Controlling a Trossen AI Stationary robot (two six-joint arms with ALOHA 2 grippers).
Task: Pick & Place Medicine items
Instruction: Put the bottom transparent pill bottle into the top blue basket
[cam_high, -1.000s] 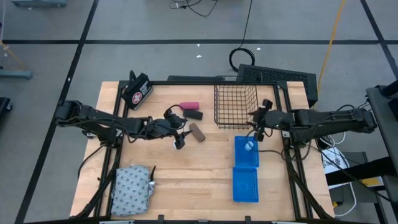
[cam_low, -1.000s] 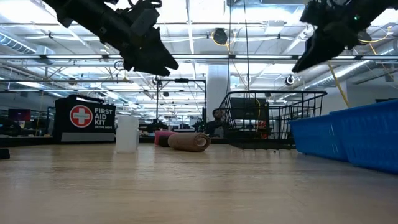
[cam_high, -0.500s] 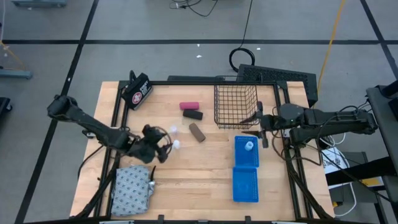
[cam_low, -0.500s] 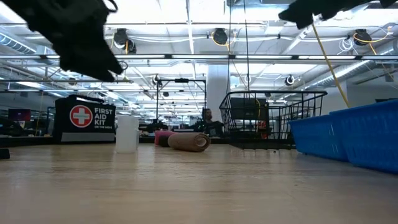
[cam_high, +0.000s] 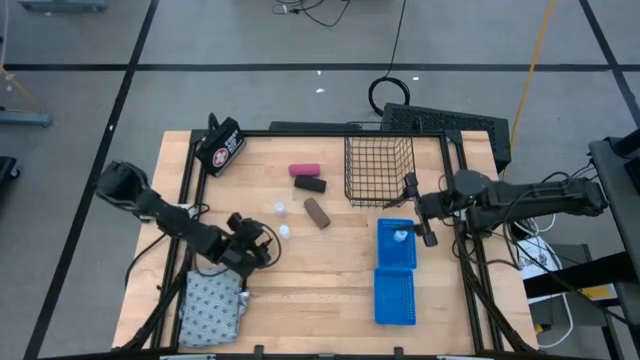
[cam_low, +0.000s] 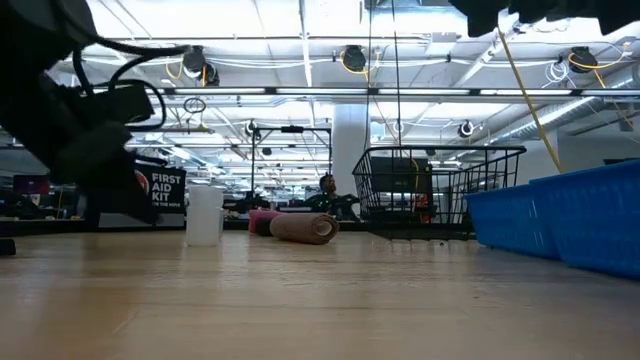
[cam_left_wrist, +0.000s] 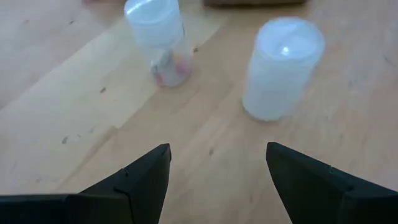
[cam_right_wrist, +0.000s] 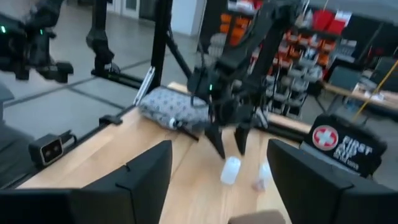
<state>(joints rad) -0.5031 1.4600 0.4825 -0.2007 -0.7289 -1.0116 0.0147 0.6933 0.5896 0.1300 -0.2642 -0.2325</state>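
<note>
Looks like this one's barely started: one little white bottle (cam_high: 401, 237) is already sitting in the far blue tray (cam_high: 396, 258), and everything else is out on the counter (cam_high: 320, 290). Two more white bottles (cam_high: 284, 231) stand side by side around the middle, the pink piece (cam_high: 304, 169) and black piece (cam_high: 311, 184) lie together toward the far side with the brown piece (cam_high: 317, 212) a bit nearer, and the grey patterned pouch (cam_high: 210, 304) is down at the near left corner. The left gripper (cam_high: 262, 246) sits low over the counter just left of the two bottles, jaws spread wide and holding nothing; its wrist view shows both bottles right ahead, not touched. The right gripper (cam_high: 420, 210) hangs between the wire basket (cam_high: 378, 170) and the far tray, jaws spread too, nothing in them. So six things left, I'd say.
</note>
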